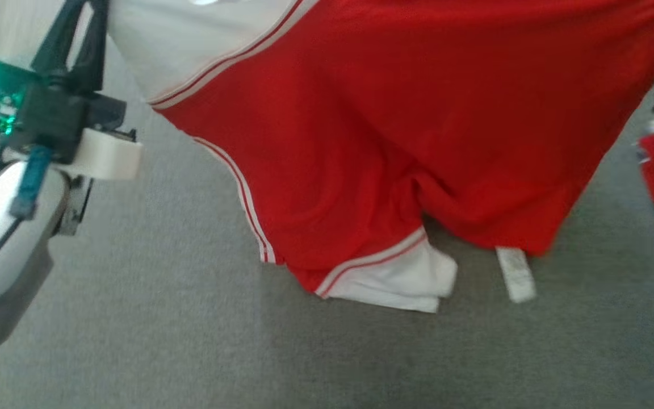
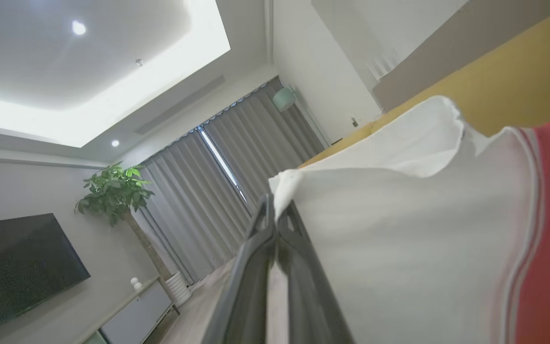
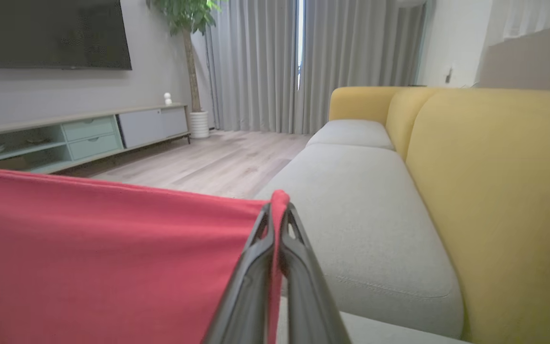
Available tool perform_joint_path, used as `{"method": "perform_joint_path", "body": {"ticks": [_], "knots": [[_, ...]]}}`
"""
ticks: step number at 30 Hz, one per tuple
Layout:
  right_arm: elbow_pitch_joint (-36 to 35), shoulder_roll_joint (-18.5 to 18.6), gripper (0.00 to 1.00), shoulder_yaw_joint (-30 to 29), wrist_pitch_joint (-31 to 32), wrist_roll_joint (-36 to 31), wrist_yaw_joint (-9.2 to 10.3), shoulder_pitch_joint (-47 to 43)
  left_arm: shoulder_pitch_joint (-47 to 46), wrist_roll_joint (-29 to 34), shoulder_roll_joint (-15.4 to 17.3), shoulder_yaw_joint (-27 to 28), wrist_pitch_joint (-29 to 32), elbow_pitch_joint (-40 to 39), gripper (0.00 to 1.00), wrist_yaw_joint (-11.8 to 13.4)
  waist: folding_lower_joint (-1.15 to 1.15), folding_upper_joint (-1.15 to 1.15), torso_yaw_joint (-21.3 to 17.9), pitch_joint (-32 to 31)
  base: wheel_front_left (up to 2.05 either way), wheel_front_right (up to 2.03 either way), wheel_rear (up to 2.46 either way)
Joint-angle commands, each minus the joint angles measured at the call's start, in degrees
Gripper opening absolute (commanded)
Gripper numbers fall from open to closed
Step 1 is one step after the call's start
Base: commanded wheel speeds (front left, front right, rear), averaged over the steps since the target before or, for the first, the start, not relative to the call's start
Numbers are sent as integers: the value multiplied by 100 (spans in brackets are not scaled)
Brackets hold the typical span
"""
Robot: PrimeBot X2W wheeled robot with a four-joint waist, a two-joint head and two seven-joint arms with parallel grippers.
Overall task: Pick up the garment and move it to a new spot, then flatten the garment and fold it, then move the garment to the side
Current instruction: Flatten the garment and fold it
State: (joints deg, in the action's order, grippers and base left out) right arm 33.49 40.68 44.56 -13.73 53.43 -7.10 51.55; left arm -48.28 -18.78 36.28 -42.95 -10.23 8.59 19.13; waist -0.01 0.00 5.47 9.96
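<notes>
Left jaws: pinched shut on the white edge of the garment (image 1: 389,113).
Right jaws: pinched shut on its red edge.
Garment: red and white, hanging stretched between both grips above the grey sofa seat (image 3: 365,215).

Yellow sofa (image 3: 494,191) (grey seat), grey curtains (image 3: 256,62)

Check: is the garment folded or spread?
Spread: the garment hangs open between the left tool and right tool, each pinching an edge.
</notes>
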Motion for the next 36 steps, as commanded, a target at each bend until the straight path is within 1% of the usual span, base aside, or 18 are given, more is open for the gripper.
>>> {"method": "perform_joint_path", "body": {"ticks": [1,4,8,9,11,13,15,18,21,23,27,29,31,33,36], "knots": [[-302,313,0,-172,-84,111,-39,-206,-119,-122,386,402,67,-317,0,3,1,0,-356,-556,0,0,0],[-734,596,0,-364,-76,175,-39,-422,-34,-209,610,476,205,-753,0,-11,1,0,-502,-847,0,0,0],[-1372,929,0,-709,149,190,-39,-639,24,-274,975,652,438,-1428,0,68,1,0,-704,-1113,0,0,0],[-1372,929,0,-709,149,190,-39,-639,24,-274,975,652,438,-1428,0,68,1,0,-704,-1113,0,0,0],[-1651,1045,0,-967,275,167,-39,-698,-35,-288,1156,737,598,-1714,0,67,1,0,-770,-1158,0,0,0],[-1840,1086,0,-1193,450,100,-39,-725,-158,-319,1279,801,761,-1887,0,15,1,0,-819,-1170,0,0,0],[-1932,1042,0,-1375,650,6,-39,-691,-351,-345,1358,812,931,-1916,0,-128,1,0,-858,-1146,0,0,0],[-1855,827,0,-1561,1008,-97,-39,-517,-779,-242,1439,609,1153,-1706,0,-643,1,0,-867,-1052,0,0,0],[-1760,601,0,-1554,1335,-252,-39,-167,-1287,-150,1269,413,1302,-1202,0,-1080,1,0,-853,-806,0,0,0],[-1644,416,0,-1509,1401,-386,-39,136,-1652,-65,1105,292,1388,-820,0,-1325,1,0,-854,-551,0,0,0],[-1247,91,0,-1311,1327,-619,-39,766,-2428,191,624,100,1191,-30,0,-1670,1,0,-819,51,0,0,0],[-992,-29,0,-1228,1206,-742,-39,1124,-2803,266,330,66,950,413,0,-1768,1,0,-779,366,0,0,0],[-711,-142,0,-1147,1025,-818,-39,1453,-3185,428,77,-1,573,896,0,-1866,1,0,-734,624,0,0,0],[-420,-286,0,-1118,818,-718,-39,1742,-3535,545,-160,11,215,1411,0,-1832,1,0,-703,831,0,0,0],[6,-364,0,-1065,454,-688,-39,2159,-4013,692,-441,76,-222,2048,0,-1688,1,0,-648,1045,0,0,0]]}}
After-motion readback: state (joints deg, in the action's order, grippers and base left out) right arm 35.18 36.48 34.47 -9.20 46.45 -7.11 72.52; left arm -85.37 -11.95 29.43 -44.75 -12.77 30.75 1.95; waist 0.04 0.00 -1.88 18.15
